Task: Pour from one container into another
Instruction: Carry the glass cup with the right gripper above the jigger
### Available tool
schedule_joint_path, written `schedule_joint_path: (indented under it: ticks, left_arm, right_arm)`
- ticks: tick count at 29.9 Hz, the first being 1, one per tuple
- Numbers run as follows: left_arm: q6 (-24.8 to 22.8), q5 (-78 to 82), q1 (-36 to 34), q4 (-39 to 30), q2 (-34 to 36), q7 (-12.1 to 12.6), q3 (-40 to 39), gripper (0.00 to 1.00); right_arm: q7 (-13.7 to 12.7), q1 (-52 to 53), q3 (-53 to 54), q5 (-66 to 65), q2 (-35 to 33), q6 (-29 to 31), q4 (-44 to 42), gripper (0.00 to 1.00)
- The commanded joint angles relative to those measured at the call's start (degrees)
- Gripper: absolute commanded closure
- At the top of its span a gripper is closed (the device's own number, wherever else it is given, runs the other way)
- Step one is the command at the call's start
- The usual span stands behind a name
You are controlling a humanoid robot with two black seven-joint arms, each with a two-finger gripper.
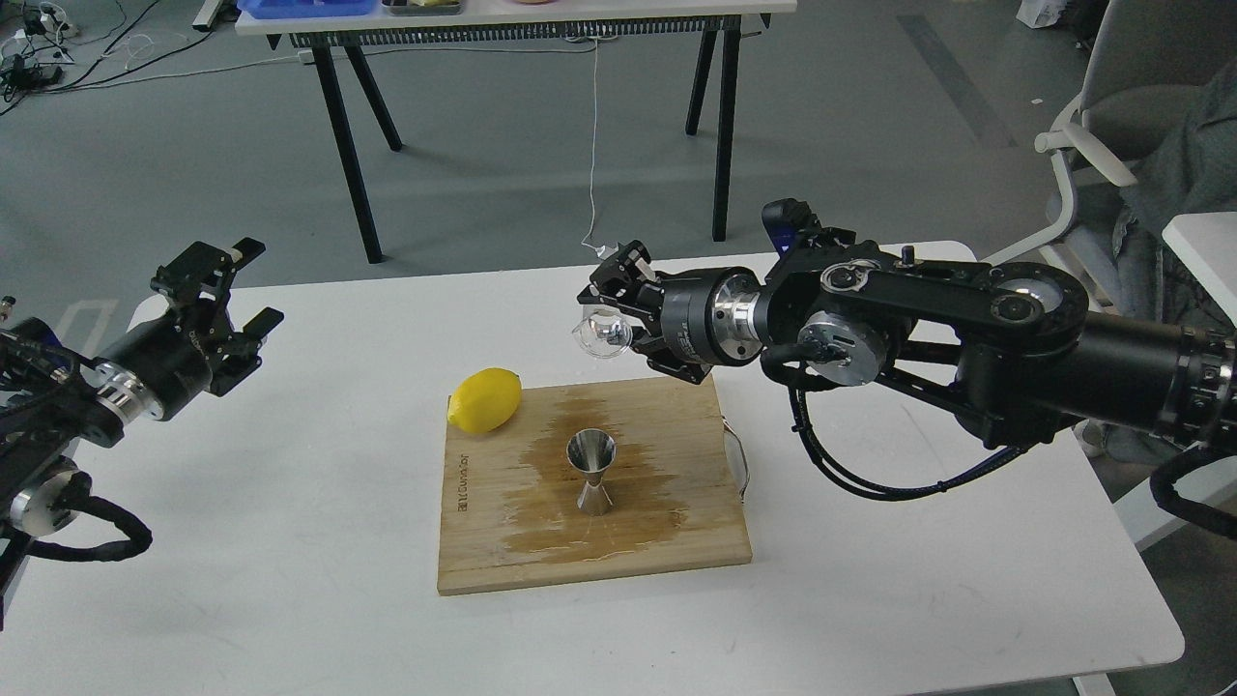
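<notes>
Right claw (611, 307) is clamping the tipped glass cup (601, 335) above the board's (503, 541) far edge; jigger (591, 472) is standing mid-board; left claw (240, 292) is hanging open, empty, far left.

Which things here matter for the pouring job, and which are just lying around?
Part of the job:
- glass cup, held tilted in the right gripper
- steel jigger, upright on the wet cutting board

Just lying about:
- lemon, at the board's far-left corner
- left gripper, open and empty, off to the side
- second table and chair behind
</notes>
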Motion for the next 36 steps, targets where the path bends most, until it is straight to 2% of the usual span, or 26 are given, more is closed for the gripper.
schedule_joint_path:
  ticks: [1, 17, 26, 36]
  left_arm:
    - [0.00, 0.01, 0.09, 0.00, 0.00, 0.00, -0.02, 0.01]
    - [0.00, 0.01, 0.09, 0.00, -0.09, 0.00, -0.02, 0.01]
    - [0.00, 0.01, 0.09, 0.00, -0.09, 0.00, -0.11, 0.01]
    - [0.00, 0.01, 0.17, 0.00, 0.00, 0.00, -0.20, 0.01]
  right_arm:
    - [-0.96, -0.47, -0.02, -4.47, -0.09, 3.51, -0.07, 0.70]
    - [0.01, -1.35, -0.46, -19.15, 0.09, 11.95, -0.07, 0.70]
    - [2.29, -0.91, -1.59, -25.92, 1.05, 14.15, -0.07, 0.70]
    - [7.30, -0.47, -1.95, -33.22, 1.93, 15.65, -0.07, 0.71]
